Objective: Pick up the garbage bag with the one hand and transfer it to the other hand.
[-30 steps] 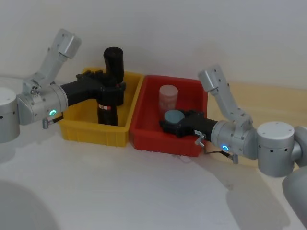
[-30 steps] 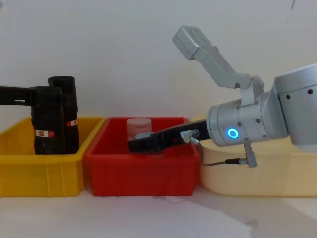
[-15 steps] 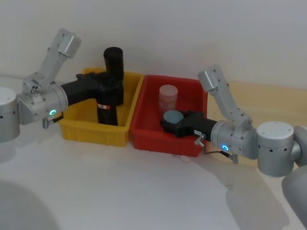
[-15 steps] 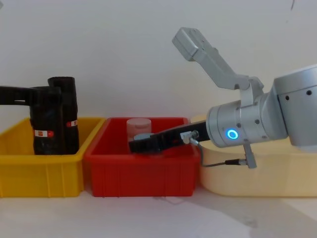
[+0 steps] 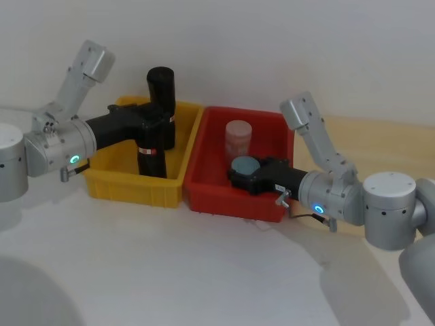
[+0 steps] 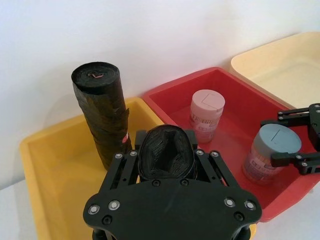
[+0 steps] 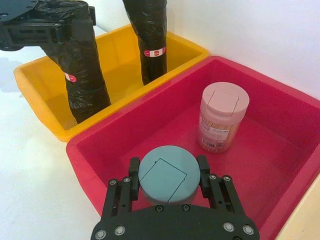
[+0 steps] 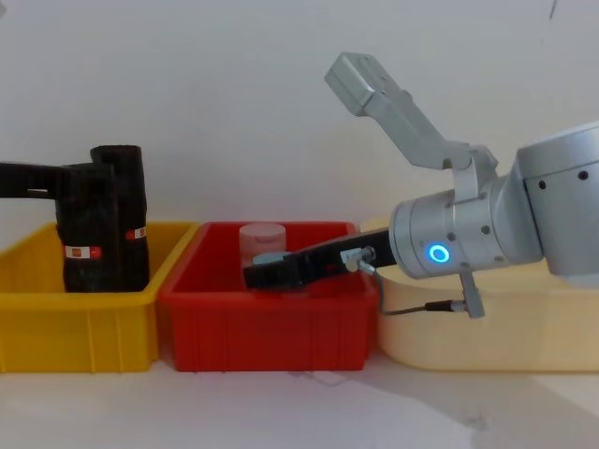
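a: where was the garbage bag (image 5: 152, 163)?

b: upright in the yellow bin (image 5: 122, 189), on the side next to the red bin (image 5: 231, 204). the slimmer black roll (image 5: 162, 87) stood just behind it and rose higher. the bag's orange-red and white sticker (image 8: 87, 251) faced front, low on the roll.

a: and the one hand?

b: the left gripper (image 5: 158, 126), out ahead of the green light ring (image 5: 75, 161), reached in level from the left. it was clamped on the bag's upper part with a finger on each side. in the left wrist view the crinkled top of the roll sat squeezed between them.

a: was the bag off the bin floor?

b: i couldn't tell. the bin's front wall hid the foot of the bag in the chest view.

a: the other hand?

b: the right gripper (image 7: 168, 170), on the arm with the blue light ring (image 8: 438, 252), was down in the red bin, well apart from the bag. its fingers (image 7: 134, 172) were closed against either side of the grey-blue lid of a jar (image 5: 246, 166).

a: anything else in that bin?

b: a pink jar (image 5: 238, 136) stood upright farther back, apart from the gripper. a cream tray (image 8: 487, 337) lay just right of the red bin, under the right arm.
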Tool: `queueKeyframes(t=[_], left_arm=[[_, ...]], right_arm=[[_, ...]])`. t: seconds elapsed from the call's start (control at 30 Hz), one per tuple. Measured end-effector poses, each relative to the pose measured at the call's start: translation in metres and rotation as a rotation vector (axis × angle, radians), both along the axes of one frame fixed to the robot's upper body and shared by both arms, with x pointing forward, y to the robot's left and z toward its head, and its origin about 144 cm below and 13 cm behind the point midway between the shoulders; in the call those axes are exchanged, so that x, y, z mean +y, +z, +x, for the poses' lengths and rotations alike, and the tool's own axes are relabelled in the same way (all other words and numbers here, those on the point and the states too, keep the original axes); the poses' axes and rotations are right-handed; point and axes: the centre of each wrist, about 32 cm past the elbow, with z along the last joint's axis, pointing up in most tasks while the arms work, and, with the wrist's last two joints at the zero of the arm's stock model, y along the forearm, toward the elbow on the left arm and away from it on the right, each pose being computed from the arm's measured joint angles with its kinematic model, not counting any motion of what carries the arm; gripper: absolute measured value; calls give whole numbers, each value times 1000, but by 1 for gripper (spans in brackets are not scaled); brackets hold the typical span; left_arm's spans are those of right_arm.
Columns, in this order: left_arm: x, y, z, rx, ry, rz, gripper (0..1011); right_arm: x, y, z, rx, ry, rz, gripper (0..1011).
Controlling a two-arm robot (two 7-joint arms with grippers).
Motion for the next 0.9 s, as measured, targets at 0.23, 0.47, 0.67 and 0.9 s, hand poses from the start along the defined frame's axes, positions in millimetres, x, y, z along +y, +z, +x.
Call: queueKeyframes(t=[0.23, 0.47, 0.67, 0.9], left_arm=[[0, 0, 0, 0, 0, 0, 396], [0, 0, 0, 0, 0, 0, 358], [0, 0, 0, 0, 0, 0, 333], [0, 0, 0, 0, 0, 0, 332]], right_arm=[[0, 0, 0, 1, 0, 0, 660], [0, 0, 0, 1, 0, 0, 660], [0, 0, 0, 1, 0, 0, 660], [0, 0, 0, 0, 0, 1, 660]])
